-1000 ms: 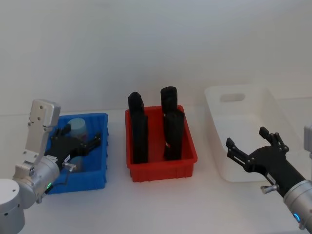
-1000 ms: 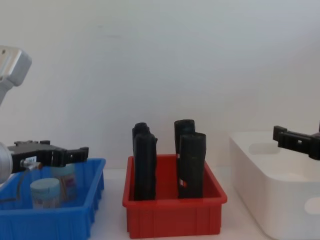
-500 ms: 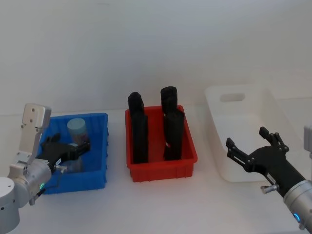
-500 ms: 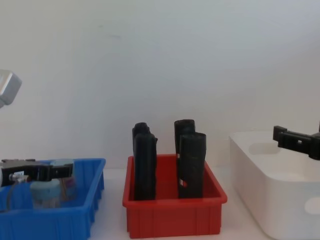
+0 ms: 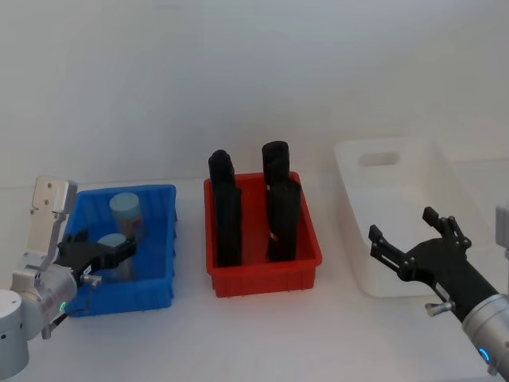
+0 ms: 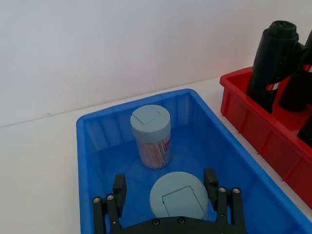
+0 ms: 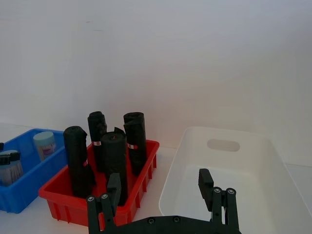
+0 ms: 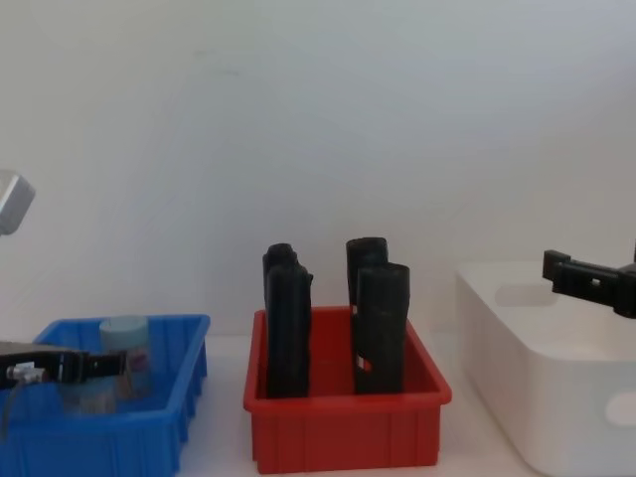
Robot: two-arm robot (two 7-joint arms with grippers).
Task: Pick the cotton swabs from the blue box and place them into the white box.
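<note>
The blue box [image 5: 127,294] sits at the table's left with two cotton swabs tubs upright in it. The far tub [image 5: 126,210] [image 6: 150,128] stands free. The near tub [image 5: 112,250] [image 6: 178,199] stands between the fingers of my left gripper [image 5: 105,255] [image 6: 165,184], which is open and low inside the blue box [image 6: 97,141]. A small gap shows beside one finger [image 6: 119,187]. The white box [image 5: 343,171] [image 7: 229,170] stands at the right with nothing in it. My right gripper [image 5: 407,245] [image 7: 160,185] hovers open at its near left corner.
A red bin [image 5: 262,278] holding several tall black upright blocks [image 5: 227,215] stands between the two boxes. In the chest view the left gripper [image 8: 99,366] reaches down into the blue box.
My left gripper has sunk from above the blue box and drawn back toward me, so that its fingers now straddle the near tub. The right arm has stayed still.
</note>
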